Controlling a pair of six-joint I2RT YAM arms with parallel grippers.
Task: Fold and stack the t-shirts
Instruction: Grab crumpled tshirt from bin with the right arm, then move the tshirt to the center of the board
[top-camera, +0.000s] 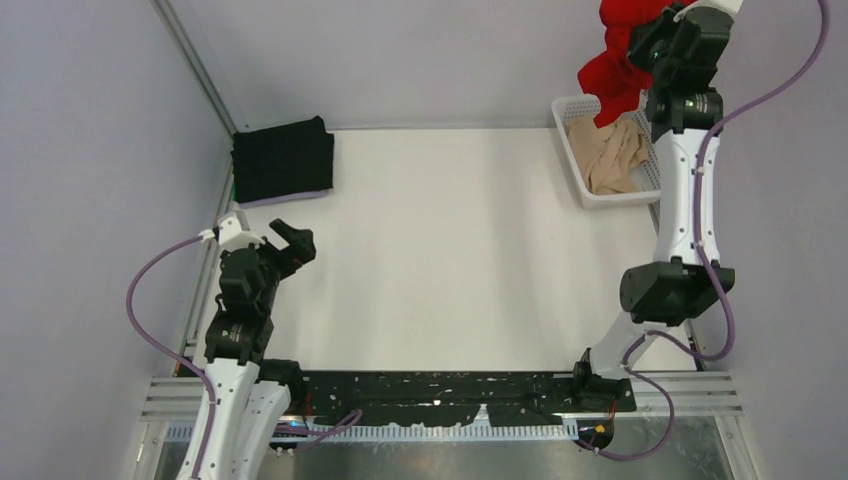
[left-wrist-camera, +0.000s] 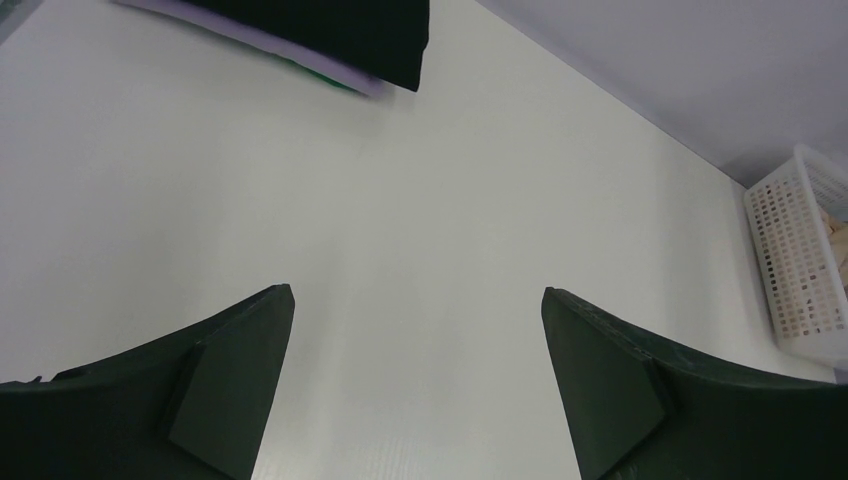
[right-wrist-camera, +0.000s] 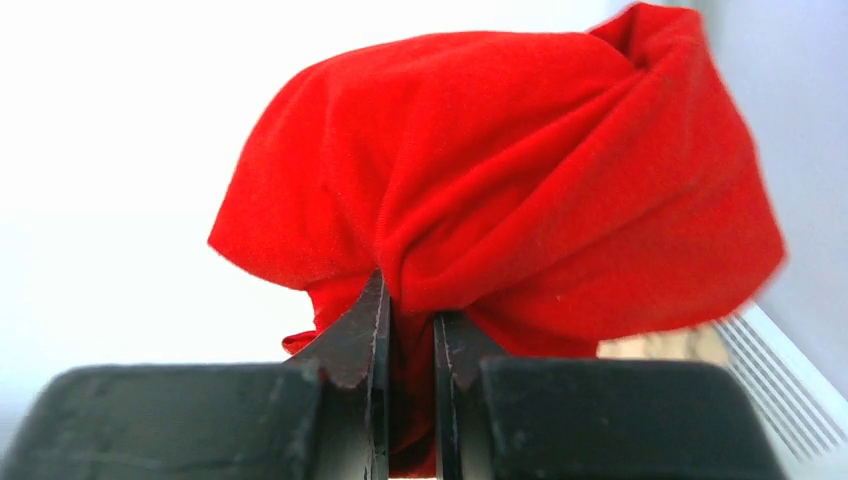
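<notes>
My right gripper (top-camera: 640, 45) is shut on the bright red t-shirt (top-camera: 618, 60) and holds it bunched, high above the white basket (top-camera: 568, 104); in the right wrist view the red cloth (right-wrist-camera: 500, 170) is pinched between my fingers (right-wrist-camera: 372, 320). A beige t-shirt (top-camera: 612, 155) lies crumpled in the basket. A folded black t-shirt (top-camera: 284, 158) lies at the table's far left, on a pale lavender one whose edge (top-camera: 290, 197) shows. In the left wrist view the black one (left-wrist-camera: 340, 30) tops the lavender edge (left-wrist-camera: 260, 42). My left gripper (top-camera: 288, 240) is open and empty (left-wrist-camera: 415, 330).
The white table (top-camera: 450, 250) lies between the folded stack and the basket. The basket's lattice wall shows at the right of the left wrist view (left-wrist-camera: 800, 260). Grey walls close the back and sides. A black rail (top-camera: 450, 390) runs along the near edge.
</notes>
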